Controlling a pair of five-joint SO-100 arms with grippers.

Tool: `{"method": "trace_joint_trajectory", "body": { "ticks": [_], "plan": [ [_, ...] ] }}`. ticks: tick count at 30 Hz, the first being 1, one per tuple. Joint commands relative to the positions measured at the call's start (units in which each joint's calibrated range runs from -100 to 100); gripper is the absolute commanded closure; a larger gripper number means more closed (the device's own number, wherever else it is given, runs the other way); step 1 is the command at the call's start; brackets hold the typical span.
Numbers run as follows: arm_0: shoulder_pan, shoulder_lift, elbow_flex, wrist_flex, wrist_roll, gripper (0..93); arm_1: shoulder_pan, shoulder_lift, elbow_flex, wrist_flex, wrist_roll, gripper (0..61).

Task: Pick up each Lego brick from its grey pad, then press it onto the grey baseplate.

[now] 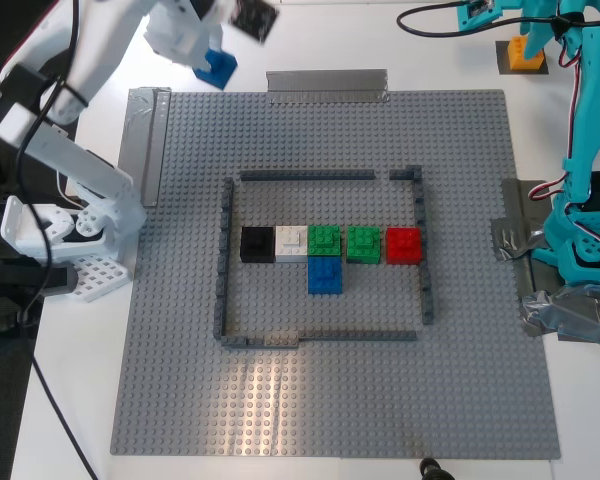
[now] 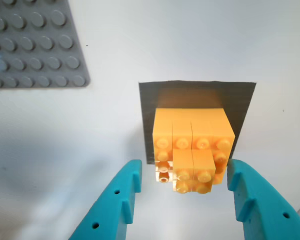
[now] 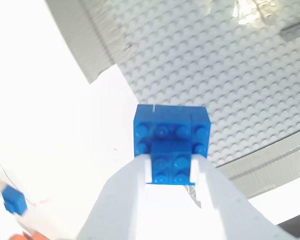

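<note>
An orange-yellow Lego brick point(image 2: 192, 142) sits on a dark grey pad point(image 2: 240, 100) on the white table. It is at the exterior view's top right point(image 1: 525, 52), beyond the grey baseplate point(image 1: 330, 400). My first gripper point(image 2: 184, 170), the teal one, is open with one finger on each side of this brick, not touching it. My second gripper point(image 3: 172, 165), the white one, is shut on a blue Lego brick point(image 3: 171, 132). It holds the brick off the baseplate's far corner at the exterior view's top left point(image 1: 218, 68). The baseplate point(image 3: 215, 65) lies just in front of that brick.
Inside the dark-grey frame point(image 1: 305, 176) on the baseplate stand black point(image 1: 257, 243), white point(image 1: 291, 242), two green point(image 1: 324, 241) and red point(image 1: 403, 244) bricks, with another blue brick point(image 1: 325, 275) in front. Silver tape strips point(image 1: 327, 85) edge the plate. Arm bases stand at both sides of the exterior view.
</note>
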Motion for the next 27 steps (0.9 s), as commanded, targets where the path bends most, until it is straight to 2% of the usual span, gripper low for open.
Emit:
{"method": "trace_joint_trajectory", "body": {
  "ticks": [1, 4, 7, 14, 21, 27],
  "plan": [
    [0.2, -0.7, -1.7, 0.1, 0.4, 73.6, 10.5, -9.4, 6.0, 0.7, -4.8, 61.2],
    [0.2, -0.7, -1.7, 0.1, 0.4, 73.6, 16.2, -10.5, 9.4, 0.6, -7.3, 61.2],
    [0.2, -0.7, -1.7, 0.1, 0.3, 73.6, 21.4, -11.6, 14.7, -3.6, -9.5, 61.2],
    [0.2, -0.3, -1.7, 0.1, 0.4, 83.7, 29.4, -7.9, 19.3, -12.7, -13.9, 61.2],
    [1.5, 3.4, -2.4, -0.4, 0.4, 83.6, 34.1, 0.0, 15.4, -19.3, -13.8, 61.2],
    [3.1, 3.3, -1.7, -3.5, 0.4, 83.6, 36.5, 6.2, 9.9, -20.6, -13.1, 61.2]
  ]
}}
